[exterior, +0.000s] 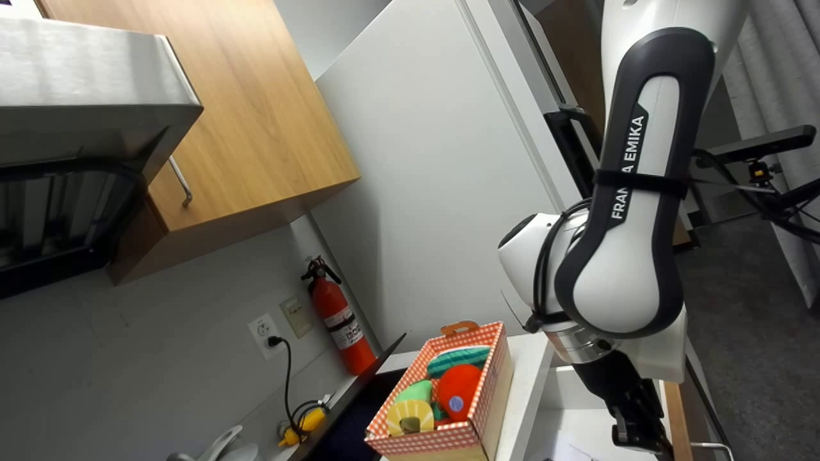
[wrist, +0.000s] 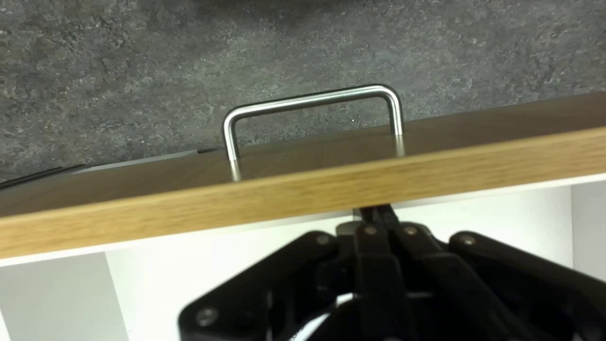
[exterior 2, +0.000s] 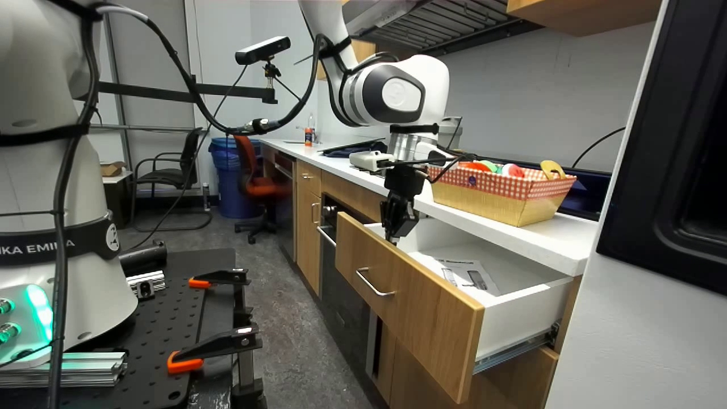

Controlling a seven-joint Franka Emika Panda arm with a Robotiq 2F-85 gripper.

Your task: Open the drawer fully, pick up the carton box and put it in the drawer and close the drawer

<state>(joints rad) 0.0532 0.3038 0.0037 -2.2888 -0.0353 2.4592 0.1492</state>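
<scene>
Surface (exterior 2: 559, 236): white, run along a pale wall (exterior 2: 528, 102) beneath a range hood (exterior 2: 443, 25); by it the carton box (exterior 2: 500, 196) is borne.
Carton box: set upright near the front edge, its tan sides topped by a red-and-white checked rim; produce-shaped pieces (exterior: 458, 387) in red, green and yellow are held inside.
Drawer (exterior 2: 431, 318): pulled out below the surface, its white inside exposed and a metal slide rail (exterior 2: 514, 347) revealed at its side; a printed paper (exterior 2: 468, 274) is laid flat in it.
Claw (wrist: 376, 214): pointed down beside the inner face of the light-wood front (wrist: 142, 216); its jaws are closed against each other.
Fingertips (wrist: 389, 219): seen right at the front's top edge in the wrist view; whether the wood is touched cannot be told.
Handle (wrist: 312, 100): fixed to the outer face of the front, across the wood from the claw.
Floor (wrist: 142, 71): dark grey and speckled, seen beyond the handle in the wrist view.
Fire extinguisher (exterior: 339, 320): seen near a power outlet (exterior: 261, 328), below a wooden wall cupboard (exterior: 256, 115).
</scene>
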